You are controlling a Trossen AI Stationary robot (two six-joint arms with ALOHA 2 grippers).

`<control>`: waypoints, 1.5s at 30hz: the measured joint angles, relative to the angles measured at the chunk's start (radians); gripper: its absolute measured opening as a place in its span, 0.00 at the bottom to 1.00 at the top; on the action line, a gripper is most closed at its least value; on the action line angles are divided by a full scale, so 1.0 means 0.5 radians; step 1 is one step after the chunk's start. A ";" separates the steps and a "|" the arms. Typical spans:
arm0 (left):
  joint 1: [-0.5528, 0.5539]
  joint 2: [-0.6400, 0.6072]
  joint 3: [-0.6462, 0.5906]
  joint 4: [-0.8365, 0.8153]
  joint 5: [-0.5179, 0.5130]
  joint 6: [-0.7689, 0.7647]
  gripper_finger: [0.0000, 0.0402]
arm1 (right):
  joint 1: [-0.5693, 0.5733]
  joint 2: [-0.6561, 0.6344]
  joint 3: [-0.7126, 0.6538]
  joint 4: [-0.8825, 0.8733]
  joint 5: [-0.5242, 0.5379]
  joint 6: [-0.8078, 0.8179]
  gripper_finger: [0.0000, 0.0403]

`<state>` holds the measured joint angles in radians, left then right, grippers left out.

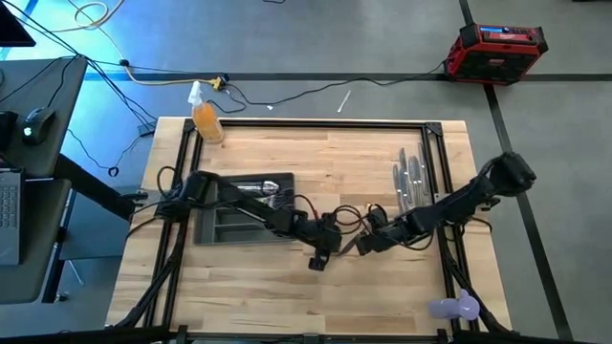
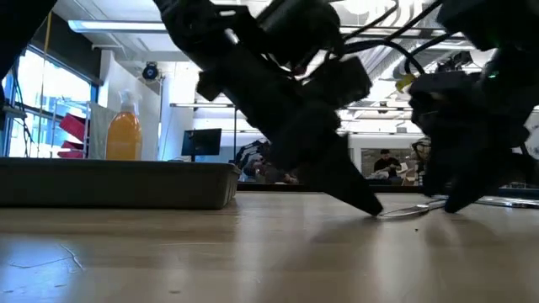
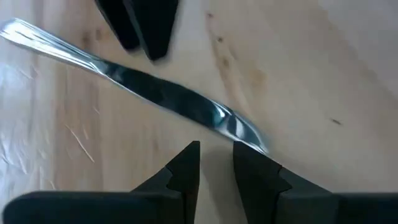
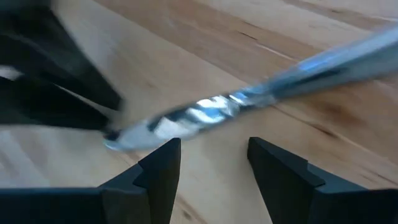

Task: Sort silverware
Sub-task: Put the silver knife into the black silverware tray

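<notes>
A silver knife lies flat on the wooden table near its middle, between my two grippers; the low view shows this knife too. My left gripper slants down at the blade's tip, open by a narrow gap with nothing between its fingers. My right gripper is open and hangs over the same knife from the other side, farther along it. More silverware lies in the dark grey tray at the left. My left gripper has one fingertip right beside the knife's blade tip, low at the table; whether it touches the blade I cannot tell. Nothing sits between the two fingers.
Several knives lie side by side at the far right of the table. An orange bottle stands at the far left corner, and a purple object sits at the near right edge. Cables trail from both arms.
</notes>
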<state>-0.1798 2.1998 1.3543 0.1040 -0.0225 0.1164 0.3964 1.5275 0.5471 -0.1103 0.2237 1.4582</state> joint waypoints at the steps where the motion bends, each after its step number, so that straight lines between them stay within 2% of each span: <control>1: 0.001 0.021 0.021 -0.001 -0.031 0.000 0.17 | -0.018 0.020 -0.001 0.041 -0.001 -0.001 0.45; 7: 0.024 0.177 0.157 0.029 -0.017 -0.005 0.14 | -0.119 0.111 -0.007 0.302 0.002 -0.091 0.45; 12: 0.034 0.245 0.174 0.021 -0.009 -0.027 0.12 | -0.148 0.153 -0.016 0.423 0.010 -0.210 0.45; 35: 0.085 0.245 0.173 0.028 0.007 -0.017 0.11 | -0.070 0.161 -0.024 0.564 -0.033 -0.447 0.45; 40: 0.048 0.172 0.187 -0.101 -0.047 -0.014 0.09 | -0.066 0.141 -0.007 0.455 -0.022 -0.364 0.45; 45: 0.011 0.084 0.180 -0.271 -0.101 -0.025 0.07 | -0.084 0.140 0.000 0.424 -0.102 -0.368 0.45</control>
<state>-0.1743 2.2420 1.4445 -0.0317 -0.0728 0.1040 0.3545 1.5974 0.5472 0.1016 0.1725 1.2743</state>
